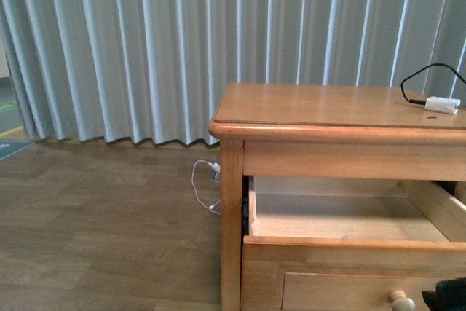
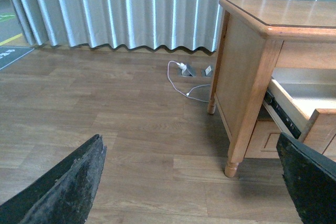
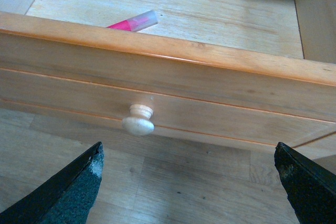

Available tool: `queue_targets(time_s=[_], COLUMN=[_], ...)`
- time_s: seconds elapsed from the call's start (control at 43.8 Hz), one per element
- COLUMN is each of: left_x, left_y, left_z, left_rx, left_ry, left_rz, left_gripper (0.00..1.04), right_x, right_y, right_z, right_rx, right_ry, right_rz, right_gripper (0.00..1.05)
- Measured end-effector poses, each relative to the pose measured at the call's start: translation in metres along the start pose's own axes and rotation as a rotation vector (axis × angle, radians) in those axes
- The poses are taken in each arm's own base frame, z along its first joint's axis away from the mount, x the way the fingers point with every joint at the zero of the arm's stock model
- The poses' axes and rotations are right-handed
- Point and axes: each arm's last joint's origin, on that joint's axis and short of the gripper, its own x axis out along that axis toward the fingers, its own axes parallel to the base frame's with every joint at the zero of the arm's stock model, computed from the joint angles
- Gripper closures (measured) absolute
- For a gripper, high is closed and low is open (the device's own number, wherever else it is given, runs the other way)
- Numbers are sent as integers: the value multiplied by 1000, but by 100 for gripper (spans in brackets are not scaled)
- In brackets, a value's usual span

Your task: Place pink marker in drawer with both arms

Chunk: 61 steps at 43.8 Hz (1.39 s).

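Note:
The pink marker (image 3: 134,23) lies on the floor of the drawer (image 3: 173,85), just behind its front panel, with only its pale end and a strip of pink showing. The drawer (image 1: 349,242) stands pulled out of the cabinet; in the front view the marker is hidden. My right gripper (image 3: 189,192) is open in front of the drawer, a little below its round pale knob (image 3: 138,120), with nothing between its fingers (image 3: 68,192). My left gripper (image 2: 189,182) is open and empty over the floor, left of the cabinet. The drawer's side (image 2: 294,106) shows there.
A white adapter (image 1: 443,105) with a black cable lies on the cabinet top (image 1: 328,103). A white cable (image 2: 181,85) and floor socket lie near the grey curtain (image 1: 182,41). The cabinet's front leg (image 2: 231,166) stands near the left gripper. Wooden floor stretches left.

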Motion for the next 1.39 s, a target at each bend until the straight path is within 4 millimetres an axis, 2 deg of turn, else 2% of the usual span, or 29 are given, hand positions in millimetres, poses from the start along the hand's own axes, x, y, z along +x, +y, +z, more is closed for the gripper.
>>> queue_targets(time_s=[0.251,0.456,0.639,0.753,1.095,1.186,1.391], left_x=[0,0,0,0,0,0,0], left_y=[0,0,0,0,0,0,0], left_z=[0,0,0,0,0,0,0], left_rx=[0,0,0,0,0,0,0], left_ry=[0,0,0,0,0,0,0], left_rz=[0,0,0,0,0,0,0], left_gripper=[6,6,6,6,6,6,6], right_x=[39,62,90,117,179,188,192], right_y=[2,1,0,0,-4,-5,-5], right_z=[-10,-14,-2,11,46,50,47], right_rx=[59,122,168,198,221,222,219], right_ry=[-21,-71,-119,-146,-182,-182,-172], right_rz=[-66,-86,-91,-89,-86,-86,-86], right_gripper=[9,9,9,9,9,9,9])
